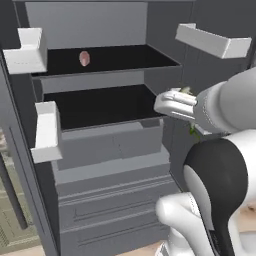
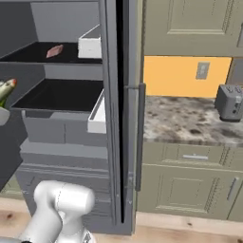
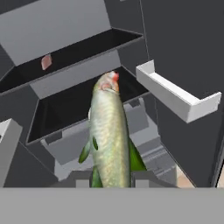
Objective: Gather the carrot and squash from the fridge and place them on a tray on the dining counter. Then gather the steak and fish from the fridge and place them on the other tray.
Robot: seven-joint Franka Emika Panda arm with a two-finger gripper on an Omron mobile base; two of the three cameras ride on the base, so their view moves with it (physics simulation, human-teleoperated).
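One fish (image 3: 109,135) in jaws; one steak (image 1: 84,58), apparently, on fridge shelf (image 1: 125,59).

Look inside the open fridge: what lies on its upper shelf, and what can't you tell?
One pinkish steak lies on the upper shelf. The shelf's near left corner is covered by a white door bin, so anything there is unseen.

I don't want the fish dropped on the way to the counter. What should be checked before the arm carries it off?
1. Gripper shut on the fish: ok.
2. Fish out of the fridge shelves: ok.
3. Fish hanging free, touching nothing else: ok.
4. Door bin beside the fish kept apart from it: ok.
5. Steak on the upper shelf, yet to fetch: ok.
6. Tray on the dining counter ready: cannot tell.
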